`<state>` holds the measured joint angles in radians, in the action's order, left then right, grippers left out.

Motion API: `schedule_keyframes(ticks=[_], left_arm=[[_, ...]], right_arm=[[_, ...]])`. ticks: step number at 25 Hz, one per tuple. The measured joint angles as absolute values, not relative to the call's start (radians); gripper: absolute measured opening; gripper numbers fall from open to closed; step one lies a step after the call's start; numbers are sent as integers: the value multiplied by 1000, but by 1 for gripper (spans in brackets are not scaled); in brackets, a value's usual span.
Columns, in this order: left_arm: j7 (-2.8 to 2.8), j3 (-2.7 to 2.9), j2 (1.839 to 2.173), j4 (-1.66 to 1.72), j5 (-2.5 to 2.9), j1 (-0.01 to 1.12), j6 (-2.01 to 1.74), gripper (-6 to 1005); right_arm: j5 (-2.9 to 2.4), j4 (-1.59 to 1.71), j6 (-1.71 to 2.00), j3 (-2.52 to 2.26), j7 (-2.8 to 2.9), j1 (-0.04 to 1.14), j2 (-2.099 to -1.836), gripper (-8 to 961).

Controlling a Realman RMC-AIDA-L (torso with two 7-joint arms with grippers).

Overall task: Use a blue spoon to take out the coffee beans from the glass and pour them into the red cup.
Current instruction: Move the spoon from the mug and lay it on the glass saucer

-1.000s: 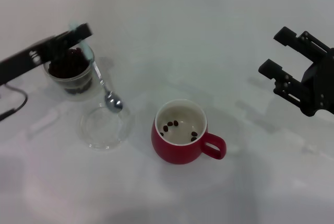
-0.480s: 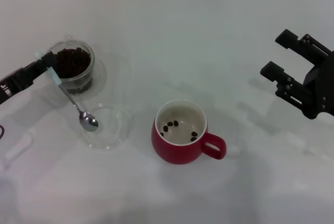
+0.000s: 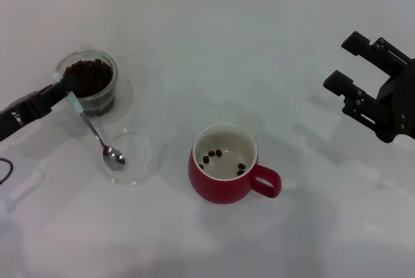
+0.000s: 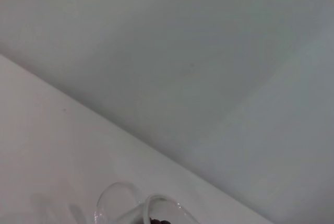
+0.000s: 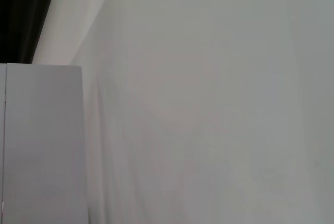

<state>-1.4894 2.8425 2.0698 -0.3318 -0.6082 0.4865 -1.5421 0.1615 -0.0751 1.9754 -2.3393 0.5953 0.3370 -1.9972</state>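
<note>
Your left gripper (image 3: 59, 88) was clamped on the pale end of the blue spoon (image 3: 97, 134), just beside the near wall of the glass (image 3: 87, 85). The spoon slanted down from there, and its metal bowl hung over or rested in the flat clear dish (image 3: 129, 157); I could not tell whether it touched. The bowl looked empty. The glass was well filled with coffee beans (image 3: 87, 77), while the red cup (image 3: 224, 173), well apart to the right, held only a few beans on its cream floor.

By my reading, the step in hand was setting the spoon down on the clear dish. To do it well, you needed to lower the spoon onto the dish first, then let it go.

Your right gripper (image 3: 353, 64) was parked at the far right above the table (image 3: 259, 45), its fingers spread and holding nothing.
</note>
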Motion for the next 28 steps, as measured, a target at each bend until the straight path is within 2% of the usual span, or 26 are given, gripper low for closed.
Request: schedule_keyframes(ticks=[28], left_arm=[[-1459, 2844, 2070, -267, -513, 547, -1473, 129]], right_arm=[[176, -75, 1949, -2339, 597, 339, -1999, 698]])
